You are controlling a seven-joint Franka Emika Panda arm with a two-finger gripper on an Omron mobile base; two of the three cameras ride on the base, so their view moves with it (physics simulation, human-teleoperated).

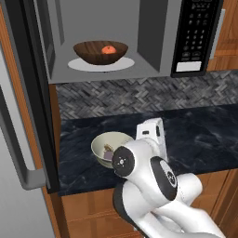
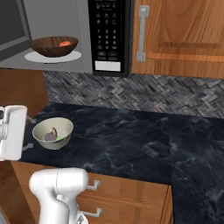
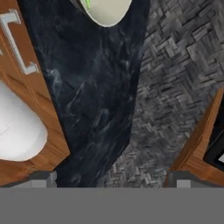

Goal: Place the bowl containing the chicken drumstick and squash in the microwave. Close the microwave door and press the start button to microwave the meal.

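The dark brown wooden bowl (image 1: 100,52) (image 2: 54,46) rests on the white turntable plate (image 1: 81,65) inside the grey microwave (image 1: 153,32) (image 2: 85,52). The orange-red squash (image 1: 108,49) (image 2: 64,43) shows above the bowl's rim; the chicken drumstick is hidden inside the bowl. The microwave door (image 1: 29,83) stands swung open to the left, its grey bar handle (image 1: 21,153) facing me. My gripper (image 3: 110,180) is open with nothing between its fingertips (image 3: 41,178), low over the black counter and well below the microwave. Its white hand (image 1: 151,134) (image 2: 12,131) hovers beside the cream bowl.
A cream-white bowl (image 1: 109,146) (image 2: 52,132) (image 3: 107,9) with purple and green food sits on the black counter (image 1: 195,135) (image 2: 131,140). The black keypad panel (image 1: 197,37) (image 2: 109,35) is right of the cavity. A wooden cabinet (image 2: 179,35) hangs further right; drawers (image 2: 127,197) lie below.
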